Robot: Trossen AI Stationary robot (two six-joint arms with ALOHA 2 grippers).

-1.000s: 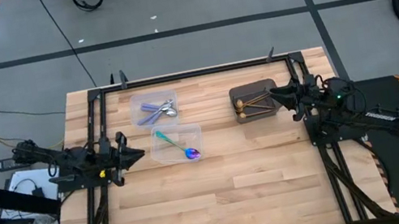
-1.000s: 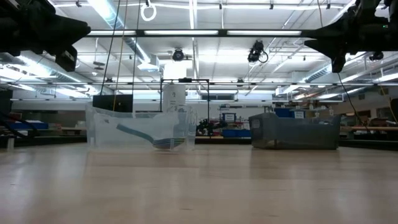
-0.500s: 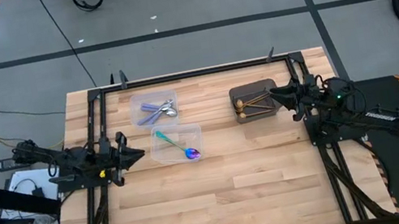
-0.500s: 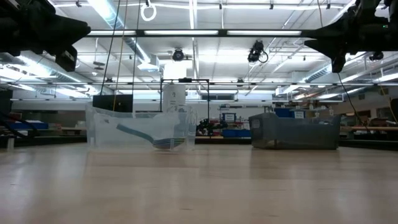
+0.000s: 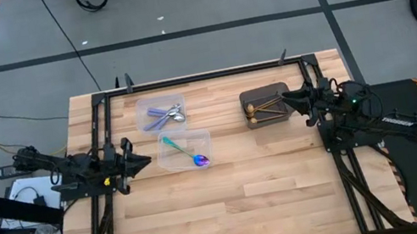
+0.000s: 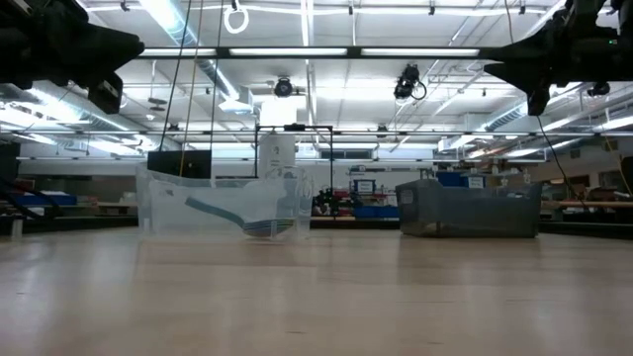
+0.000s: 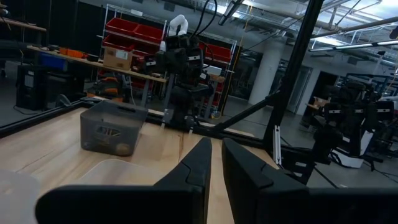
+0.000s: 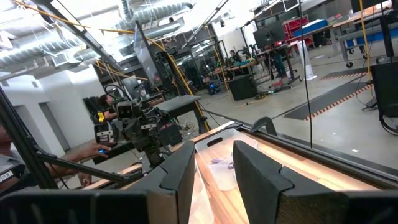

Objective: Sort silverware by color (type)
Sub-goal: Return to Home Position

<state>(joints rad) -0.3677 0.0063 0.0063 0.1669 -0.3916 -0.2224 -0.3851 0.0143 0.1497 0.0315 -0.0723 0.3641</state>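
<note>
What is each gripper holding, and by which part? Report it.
Nothing is held: the left gripper is shut and the right gripper part open, both empty.

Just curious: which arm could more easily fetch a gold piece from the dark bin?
Probably the right: the right gripper hangs beside the dark bin holding the gold pieces, while the left gripper sits across the table by the clear tubs.

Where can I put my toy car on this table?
The table is bare across its whole front half, past the clear tubs and dark bin. A strip between them is free too. Crowded: beside the left end effector and right end effector.
</note>
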